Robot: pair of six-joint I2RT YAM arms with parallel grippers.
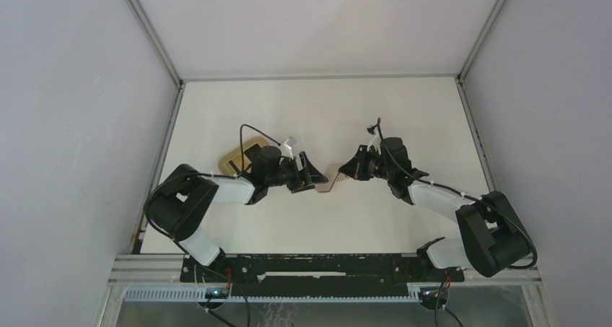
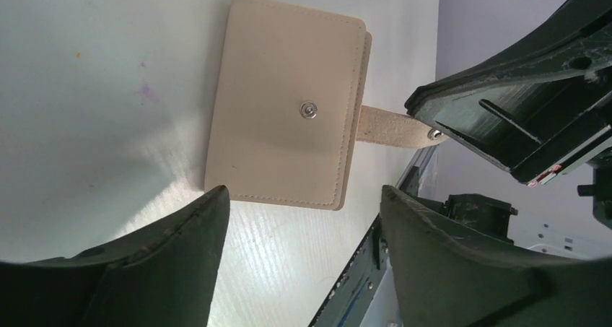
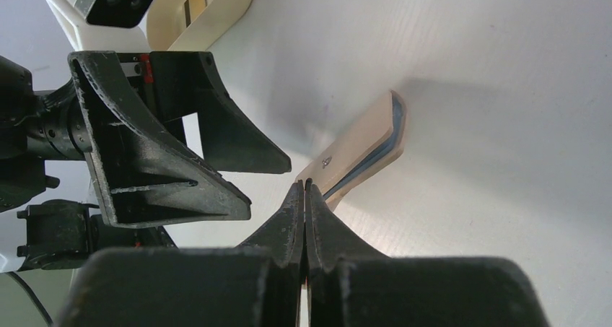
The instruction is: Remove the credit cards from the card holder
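Right hand (image 3: 304, 186) apparently tight on tab (image 2: 390, 125) of card holder (image 2: 285, 103), left hand (image 2: 303, 197) spread nearby.

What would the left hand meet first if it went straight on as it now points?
Most likely the card holder, lying just beyond the open fingers of the left hand; the right hand, pinching the tab, sits farther on, though depth is unclear.

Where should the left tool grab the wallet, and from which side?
Probably across its two long edges, at the end of the wallet nearest the left tool, coming straight in from that arm's side. The wallet is flat and thin, the open fingers stand about as wide as it, and the right tool pinches the tab.
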